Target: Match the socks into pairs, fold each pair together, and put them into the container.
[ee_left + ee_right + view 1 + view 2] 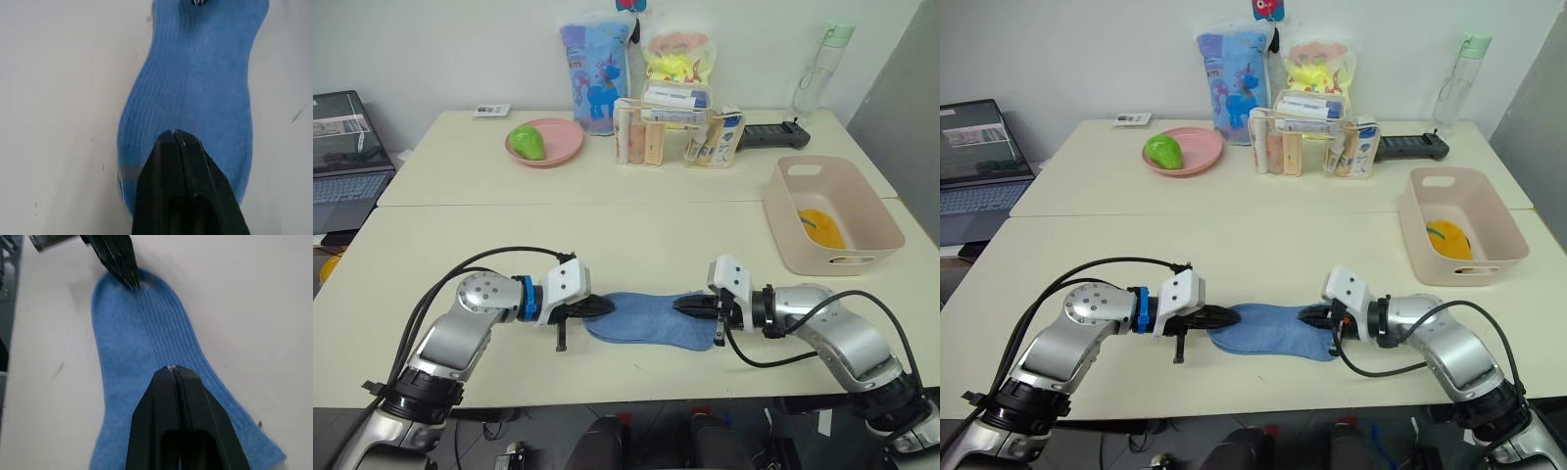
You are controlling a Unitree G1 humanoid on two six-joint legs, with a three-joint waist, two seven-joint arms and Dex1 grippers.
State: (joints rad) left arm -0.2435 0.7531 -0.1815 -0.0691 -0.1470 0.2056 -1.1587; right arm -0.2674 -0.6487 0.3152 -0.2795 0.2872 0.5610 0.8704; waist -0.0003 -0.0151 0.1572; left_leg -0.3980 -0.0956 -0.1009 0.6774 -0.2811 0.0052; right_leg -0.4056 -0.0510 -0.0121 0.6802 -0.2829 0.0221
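Two light blue socks lie stacked flat on the table (460, 235). One pink bin (831, 213) stands to their right, holding one yellow bundle (821, 227). Behind the socks are one pink plate (548, 140), one green object (528, 142), one clear organizer (671, 132), one bottle (821, 69), and two gift bags (595, 73).

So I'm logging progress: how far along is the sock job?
Done: a mustard yellow bundle lies in the pink container. In hand: the light blue socks lie flat on the table, left claw and right claw shut at opposite ends. Left: folding and binning them. No navy socks visible.
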